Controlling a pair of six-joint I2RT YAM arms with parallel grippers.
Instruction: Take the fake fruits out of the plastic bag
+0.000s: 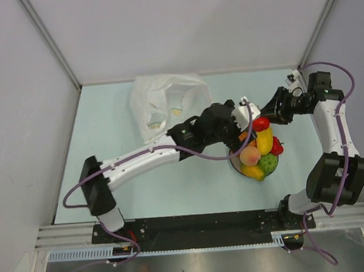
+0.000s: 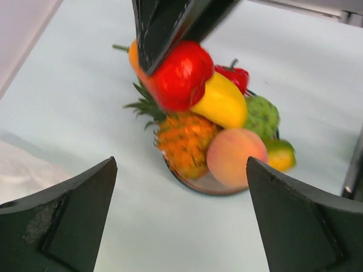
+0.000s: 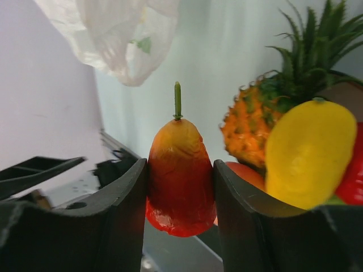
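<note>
Right gripper [image 3: 180,164] pinches a glossy red-orange plastic fruit [image 3: 180,187], its long axis along the fingers [image 3: 122,226], green stem [image 3: 177,101] pointing beyond their tips; left gripper [image 2: 180,161] gapes wide.

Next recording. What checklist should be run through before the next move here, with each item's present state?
1. Right gripper shut on the red-orange mango: ok.
2. Left gripper open, holding nothing: ok.
3. Mango above the piled fruit on the plate: ok.
4. Room on the plate for the mango to sit steadily: cannot tell.
5. Plastic bag emptied: cannot tell.
</note>
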